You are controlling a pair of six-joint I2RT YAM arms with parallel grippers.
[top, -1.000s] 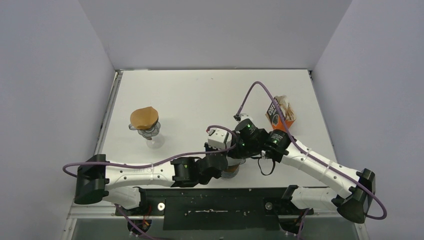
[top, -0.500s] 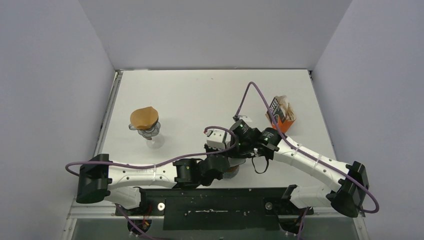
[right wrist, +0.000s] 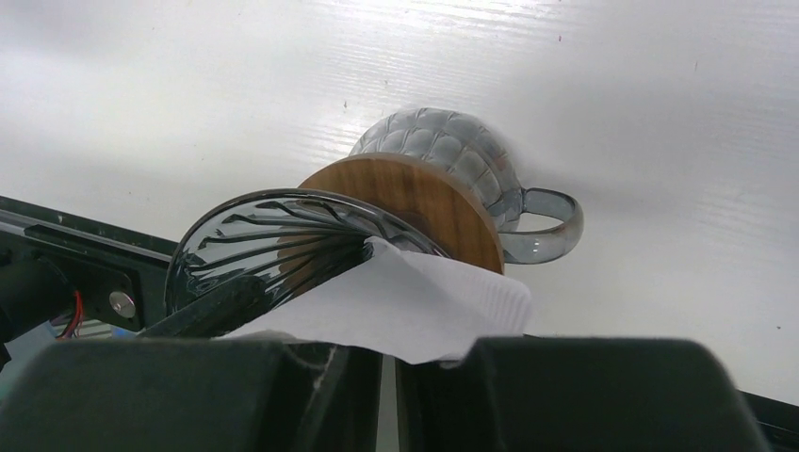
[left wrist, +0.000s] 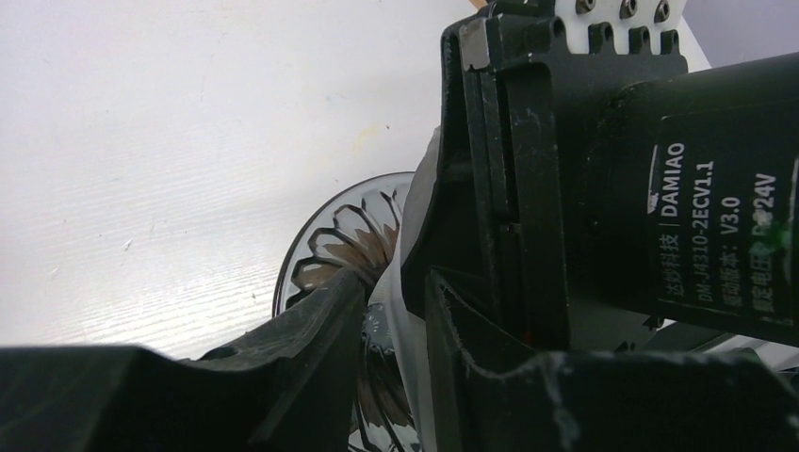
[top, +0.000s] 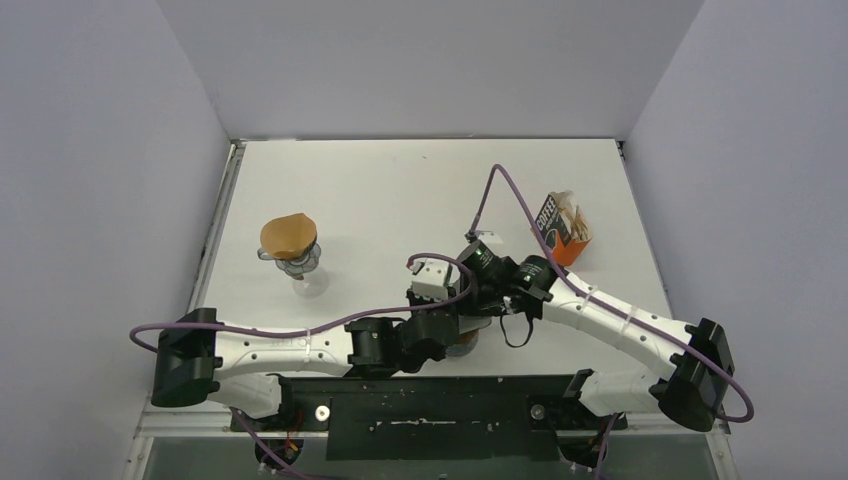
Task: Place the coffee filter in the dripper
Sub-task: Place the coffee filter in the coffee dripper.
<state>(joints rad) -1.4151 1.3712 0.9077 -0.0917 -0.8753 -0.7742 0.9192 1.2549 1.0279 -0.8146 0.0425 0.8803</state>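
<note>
The dripper (right wrist: 377, 221) is seen standing on the white surface (right wrist: 612, 85), close to its near edge, with a wooden ring around its neck. The white coffee filter (right wrist: 396, 301) is laid over the rim. One corner is dipped into the mouth and the rest is left outside. The coffee filter is pinched by the right jaws, which are almost closed. The left jaws are parted a little, and the filter's edge is seen in the gap. A brown paper cone (top: 288, 234) is kept well apart.
</note>
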